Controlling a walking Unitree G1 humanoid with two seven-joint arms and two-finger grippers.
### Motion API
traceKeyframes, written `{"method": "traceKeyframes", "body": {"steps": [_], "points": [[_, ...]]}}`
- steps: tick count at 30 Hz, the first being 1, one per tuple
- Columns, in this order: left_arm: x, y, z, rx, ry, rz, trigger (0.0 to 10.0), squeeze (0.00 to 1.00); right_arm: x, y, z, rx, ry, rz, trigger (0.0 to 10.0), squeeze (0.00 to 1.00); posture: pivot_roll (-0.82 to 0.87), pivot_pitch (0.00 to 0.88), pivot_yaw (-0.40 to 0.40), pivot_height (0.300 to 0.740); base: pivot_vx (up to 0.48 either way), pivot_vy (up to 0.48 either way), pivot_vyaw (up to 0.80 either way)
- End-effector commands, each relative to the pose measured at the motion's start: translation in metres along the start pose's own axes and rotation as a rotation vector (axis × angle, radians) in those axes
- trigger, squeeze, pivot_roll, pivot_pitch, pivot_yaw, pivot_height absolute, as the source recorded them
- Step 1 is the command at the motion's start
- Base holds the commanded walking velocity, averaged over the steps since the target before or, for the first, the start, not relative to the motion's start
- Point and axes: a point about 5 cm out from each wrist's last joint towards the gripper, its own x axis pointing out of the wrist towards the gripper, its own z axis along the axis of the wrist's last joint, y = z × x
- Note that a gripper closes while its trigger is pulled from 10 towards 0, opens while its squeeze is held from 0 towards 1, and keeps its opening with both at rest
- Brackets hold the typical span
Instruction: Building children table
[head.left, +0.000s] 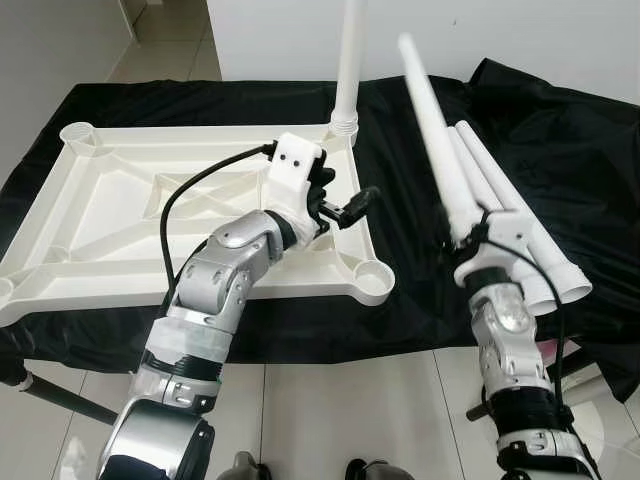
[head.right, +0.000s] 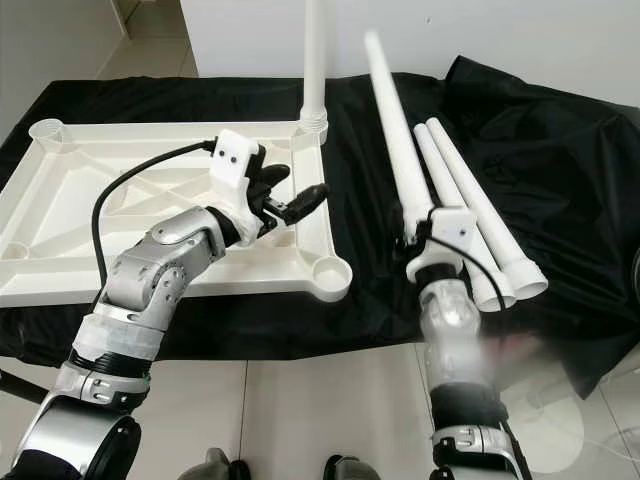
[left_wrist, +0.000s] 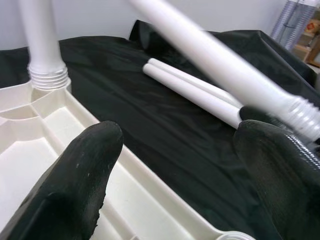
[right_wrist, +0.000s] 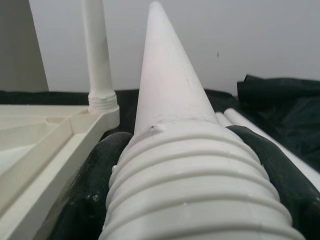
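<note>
Right gripper (head.left: 470, 243) clamped on long white tapered plastic leg (head.left: 432, 135) near threaded end, raised over black cloth (head.left: 420, 300) near front edge. Left gripper (head.left: 345, 205), fingers apart, above upturned white plastic tabletop (head.left: 110, 215) at right edge. Probably light, stiff, slippery; best held low.

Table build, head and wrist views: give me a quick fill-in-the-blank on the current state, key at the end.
1. The right gripper is shut on a white ____, near its threaded end.
2. The number of legs already standing in a corner socket of the tabletop is ____.
3. The number of spare legs lying on the black cloth is ____.
4. The left gripper, over the tabletop's edge, is ____ and holds nothing.

Missing words: leg; one; two; open
</note>
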Motion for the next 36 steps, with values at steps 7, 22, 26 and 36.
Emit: {"method": "traceKeyframes", "body": {"steps": [7, 22, 26, 36], "points": [[0.002, 0.004, 0.008, -0.029, -0.034, -0.019, 10.0, 0.00, 0.000, 0.002, 0.013, 0.002, -0.088, -0.008, 0.0, 0.00, -0.06, 0.081, 0.018, 0.740, 0.000, 0.000, 0.00], [-0.001, 0.010, 0.041, -0.228, -0.163, -0.222, 10.0, 1.00, 0.013, 0.007, 0.074, -0.006, -0.365, 0.012, 10.0, 0.00, -0.07, 0.058, 0.014, 0.740, 0.000, 0.000, 0.00], [-0.001, 0.008, 0.046, -0.243, -0.165, -0.278, 10.0, 0.00, 0.016, 0.012, 0.085, -0.011, -0.408, 0.031, 10.0, 0.00, -0.07, 0.051, 0.015, 0.740, 0.000, 0.000, 0.00], [-0.004, 0.005, 0.058, -0.368, -0.182, -0.406, 10.0, 0.00, 0.017, 0.025, 0.105, -0.049, -0.482, 0.113, 10.0, 0.00, -0.07, 0.046, 0.017, 0.740, 0.000, 0.000, 0.00]]}}
